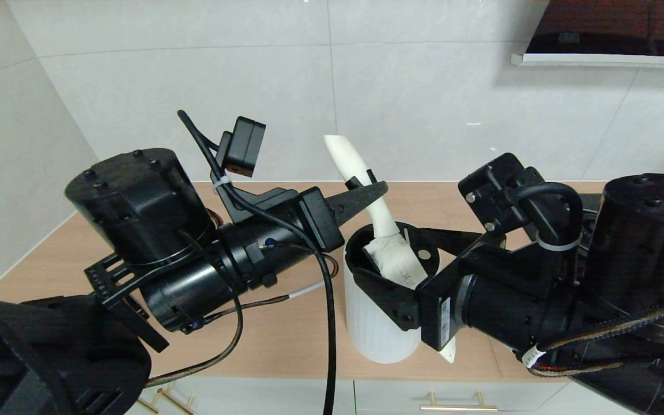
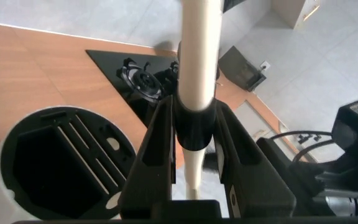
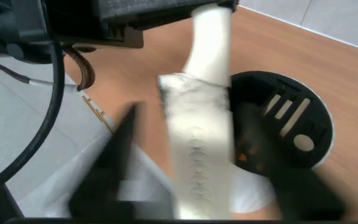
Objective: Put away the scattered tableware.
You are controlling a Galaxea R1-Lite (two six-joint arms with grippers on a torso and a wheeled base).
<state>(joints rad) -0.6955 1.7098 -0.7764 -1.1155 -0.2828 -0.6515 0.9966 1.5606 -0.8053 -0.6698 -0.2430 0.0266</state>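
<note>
Our left gripper [image 1: 366, 193] clamps the white knife [image 1: 346, 158], its blade slanting above the slotted holder [image 1: 372, 328] near the worktop's [image 1: 286, 340] front edge. The right gripper [image 1: 392, 253] straddles the blade with jaws wide; we cannot tell if it grips. We should lift the knife back to bring its tip over the slot, then lower it.

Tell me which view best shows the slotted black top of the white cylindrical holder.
Left wrist view: the black top faces the camera, slots plain. In the right wrist view the white knife hides part; the head view sees it slantwise, mostly covered.

text: none I can read | blade [image 1: 402, 260]: faint print, too blurred to read | sticker [image 1: 446, 314] on my right arm: print too small
</note>
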